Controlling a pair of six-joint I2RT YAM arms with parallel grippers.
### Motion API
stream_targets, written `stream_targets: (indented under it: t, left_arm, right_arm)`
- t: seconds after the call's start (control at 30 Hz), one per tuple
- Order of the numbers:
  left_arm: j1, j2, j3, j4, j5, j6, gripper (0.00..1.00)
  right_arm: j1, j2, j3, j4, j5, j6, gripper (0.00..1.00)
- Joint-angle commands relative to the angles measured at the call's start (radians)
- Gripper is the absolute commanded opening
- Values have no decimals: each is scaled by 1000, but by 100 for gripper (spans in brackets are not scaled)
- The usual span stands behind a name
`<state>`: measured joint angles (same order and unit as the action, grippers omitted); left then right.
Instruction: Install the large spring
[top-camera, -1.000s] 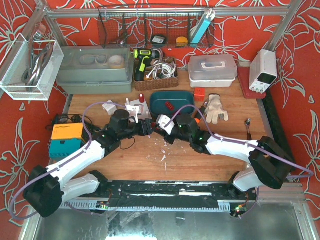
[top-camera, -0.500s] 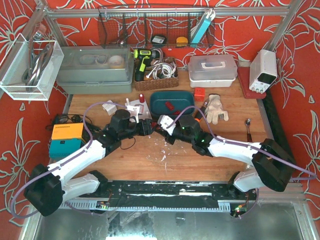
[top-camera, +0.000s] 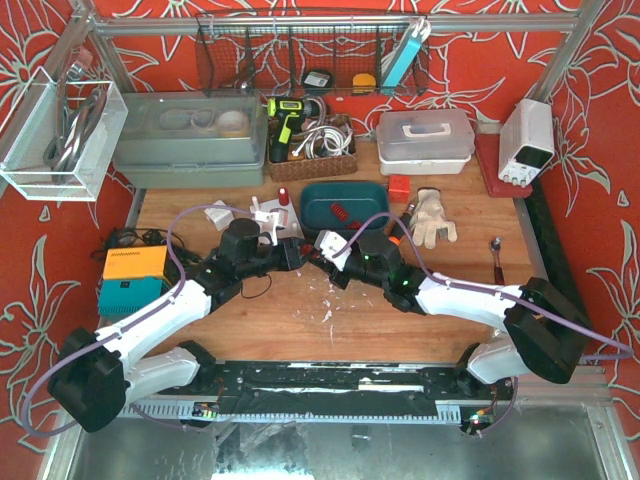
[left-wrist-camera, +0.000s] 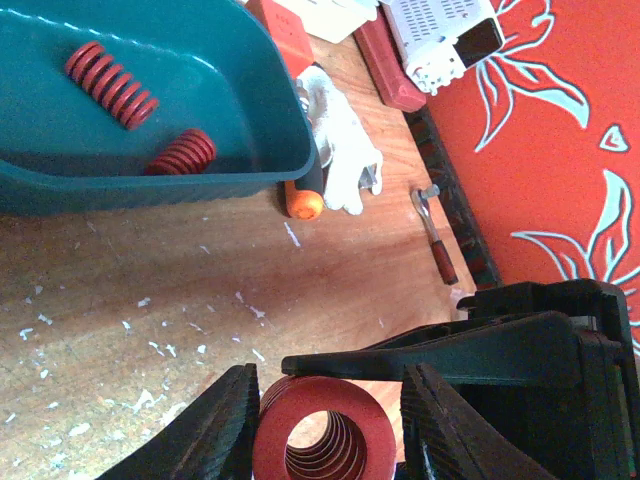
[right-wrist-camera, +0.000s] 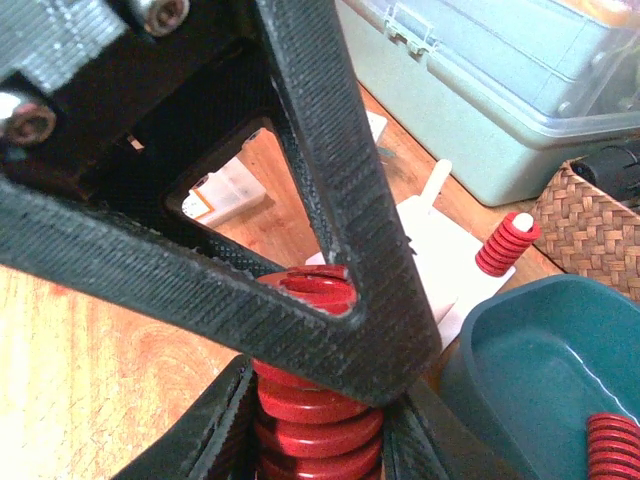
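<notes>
Over the last second both arms have barely moved, and they remain nose to nose above the middle of the bench (left-wrist-camera: 150, 290).

The large spring (right-wrist-camera: 315, 425) is off the bench, caught between the two of them. The right gripper (right-wrist-camera: 318, 400) has its jaws snug on the lower coils. The left gripper (left-wrist-camera: 330, 378) straddles the other end. One jaw lies against the coils, but I cannot tell whether the other one bears on them.

This looks like a hand-over in mid-air, so settle who owns the spring before anything lets go. Confirm a firm squeeze on the receiving side, square across the coils rather than at the very last turn. Then ease the other jaws apart slowly and back them straight out along the spring's axis. A sideways pull could cock the spring or flick it free.

The white fixture (right-wrist-camera: 440, 255) sits just beyond, with a bare peg (right-wrist-camera: 437, 182) standing beside a small spring (right-wrist-camera: 503, 245) already seated on its own peg. Bring the spring over upright, bore centred on the bare peg, and lower it without forcing. The teal tray (left-wrist-camera: 150, 190) next to it holds two more springs, so keep your wrist clear of its rim.
</notes>
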<state>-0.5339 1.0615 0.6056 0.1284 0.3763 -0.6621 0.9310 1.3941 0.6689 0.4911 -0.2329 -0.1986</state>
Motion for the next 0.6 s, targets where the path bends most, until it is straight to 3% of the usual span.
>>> stream_targets:
  t: [0.0, 0.33, 0.43, 0.5, 0.57]
  left_arm:
    - [0, 0, -23, 23, 43, -3, 40]
    - [0, -18, -25, 11, 33, -3, 11]
    - [0, -31, -19, 2, 5, 3, 7]
    - [1, -38, -3, -15, -24, 16, 5]
    - [5, -41, 18, -34, -62, 39, 4]
  right_arm:
    - [8, -8, -10, 61, 38, 5, 0]
    - [10, 17, 3, 54, 50, 23, 0]
    - [10, 32, 30, 17, 67, 39, 18]
    - [10, 43, 58, -36, 75, 55, 40]
    - [10, 48, 84, -105, 76, 73, 56]
